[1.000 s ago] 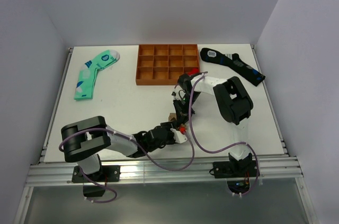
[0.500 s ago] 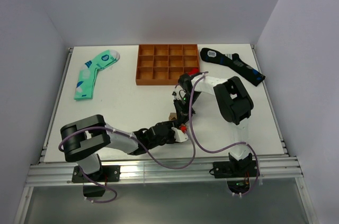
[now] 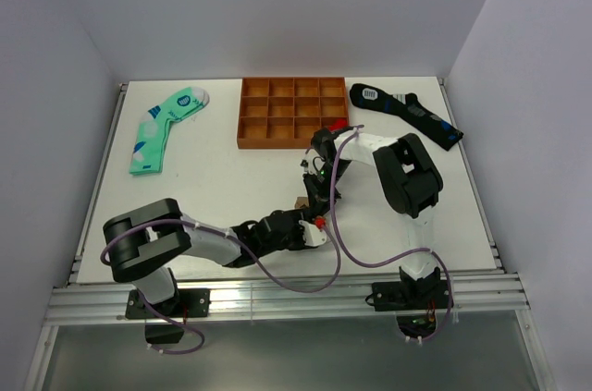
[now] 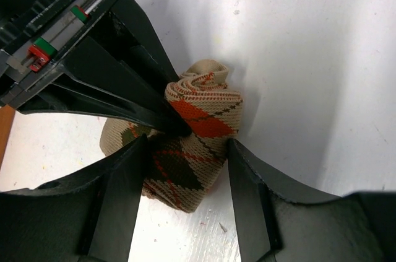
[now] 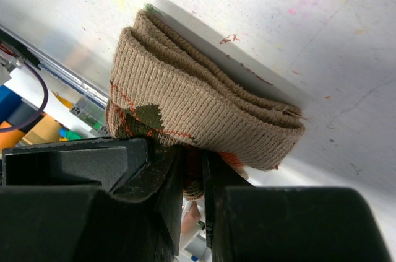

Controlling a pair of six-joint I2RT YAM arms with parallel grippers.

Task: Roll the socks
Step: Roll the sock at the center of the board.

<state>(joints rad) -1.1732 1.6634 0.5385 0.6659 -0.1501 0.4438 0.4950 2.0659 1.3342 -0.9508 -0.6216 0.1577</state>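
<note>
1. Your sock (image 3: 301,203) sits on the table (image 3: 213,178) near the middle, a little nearer to you than the tray (image 3: 293,114). It is bundled into a short roll with the diamond pattern outward.
2. Your left gripper (image 4: 187,147) has the roll between its fingers, still part open and not yet gripping it.
3. Your right gripper (image 5: 192,161) is nearly together, pinching a layer of the sock at the roll's edge, next to the ribbed folds.
4. From the left wrist you see the right fingertips meeting the top of the roll.
5. The green sock (image 3: 166,128) lies far left and the black sock (image 3: 407,114) far right, both well apart from the roll.
</note>
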